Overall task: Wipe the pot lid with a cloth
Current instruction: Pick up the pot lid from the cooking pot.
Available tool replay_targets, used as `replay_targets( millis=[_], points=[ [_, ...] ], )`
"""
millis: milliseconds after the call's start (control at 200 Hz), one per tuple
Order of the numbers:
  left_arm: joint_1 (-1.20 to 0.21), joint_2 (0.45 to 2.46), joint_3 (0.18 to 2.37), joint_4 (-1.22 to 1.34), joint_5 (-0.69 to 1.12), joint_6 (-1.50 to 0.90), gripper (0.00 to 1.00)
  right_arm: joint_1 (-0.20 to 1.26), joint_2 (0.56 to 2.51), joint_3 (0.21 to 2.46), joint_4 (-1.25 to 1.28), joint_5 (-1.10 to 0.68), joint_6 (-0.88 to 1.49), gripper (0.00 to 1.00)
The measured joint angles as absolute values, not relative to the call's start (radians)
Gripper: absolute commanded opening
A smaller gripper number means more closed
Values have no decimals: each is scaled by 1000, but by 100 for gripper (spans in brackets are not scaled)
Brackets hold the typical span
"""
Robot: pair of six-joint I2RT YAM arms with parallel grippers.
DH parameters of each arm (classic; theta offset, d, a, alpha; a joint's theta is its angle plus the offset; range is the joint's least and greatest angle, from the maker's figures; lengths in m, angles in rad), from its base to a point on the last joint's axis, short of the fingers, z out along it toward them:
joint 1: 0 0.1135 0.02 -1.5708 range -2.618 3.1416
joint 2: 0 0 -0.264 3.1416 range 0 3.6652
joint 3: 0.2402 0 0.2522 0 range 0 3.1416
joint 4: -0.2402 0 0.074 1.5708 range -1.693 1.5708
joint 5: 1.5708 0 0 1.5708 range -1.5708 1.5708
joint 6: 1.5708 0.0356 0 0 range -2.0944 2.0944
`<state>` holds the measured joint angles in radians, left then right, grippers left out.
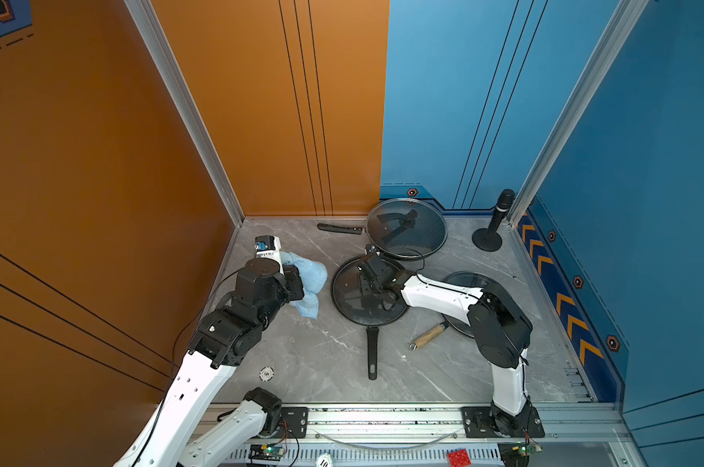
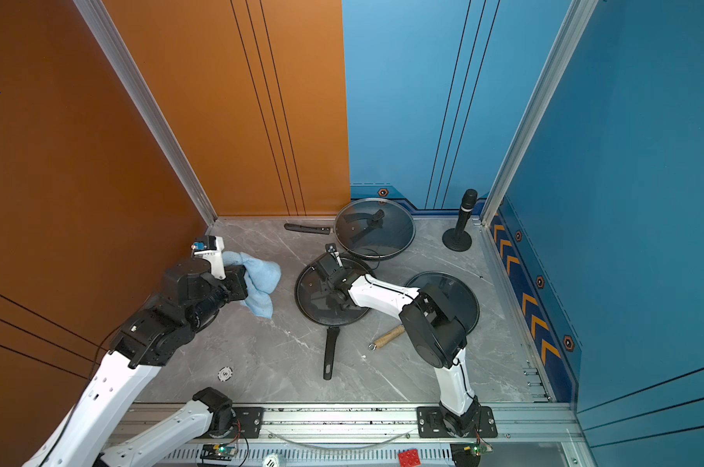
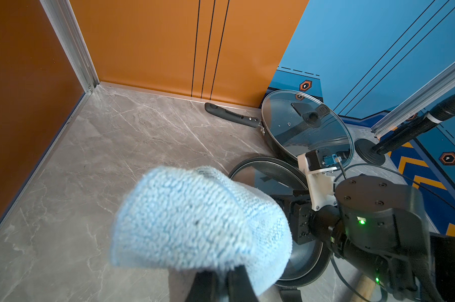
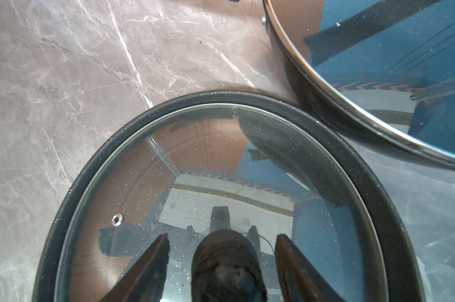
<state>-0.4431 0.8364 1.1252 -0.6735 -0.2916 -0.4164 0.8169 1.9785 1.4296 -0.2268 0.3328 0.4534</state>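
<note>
Near the left edge of the grey, marble-veined table [image 1: 309,364], the left gripper [image 3: 222,277] is clamping the cloth [image 1: 307,279], its jaws pressed together on the fabric. The cloth is a soft, light-blue looped towel. It is hanging bunched and folded over the fingers, and whether its low corner is touching the table cannot be told. A small white round chip [image 1: 266,373] is lying toward the front edge, well apart from everything else. In the middle of the table a dark, speckled frying pan [image 1: 372,347] is sitting with its long black handle pointing at the front edge. The pot lid [image 4: 195,157] is resting on it: a round glass disc with a thin metal rim, a small steam hole and a black knob [image 4: 226,261]. The right gripper [image 4: 222,238] is hanging over the lid with its jaws apart, one finger on each side of the knob, and a gap is showing on both sides. The right arm is crossing the lid and hiding part of it in both top views. Just beside the pan, at the far edge, a bigger pan [image 1: 406,230] is carrying its own glass lid. Toward the right edge a third dark round pan [image 1: 463,283] is lying half under the arm, with its own wooden handle [image 1: 429,335]. A black microphone [image 1: 499,218] is standing upright in the far right corner.
</note>
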Motion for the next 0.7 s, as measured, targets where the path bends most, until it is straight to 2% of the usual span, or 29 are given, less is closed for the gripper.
replay_targets(
  millis=[260, 435, 701],
  points=[
    [-439, 796, 1111, -678, -292, -416, 0, 811, 2019, 1430, -225, 311, 461, 59],
    [-438, 790, 1098, -678, -292, -416, 0, 812, 2025, 1431, -217, 313, 471, 44],
    [-430, 793, 1098, -677, -292, -416, 0, 810, 2025, 1431, -217, 311, 474, 35]
  ],
)
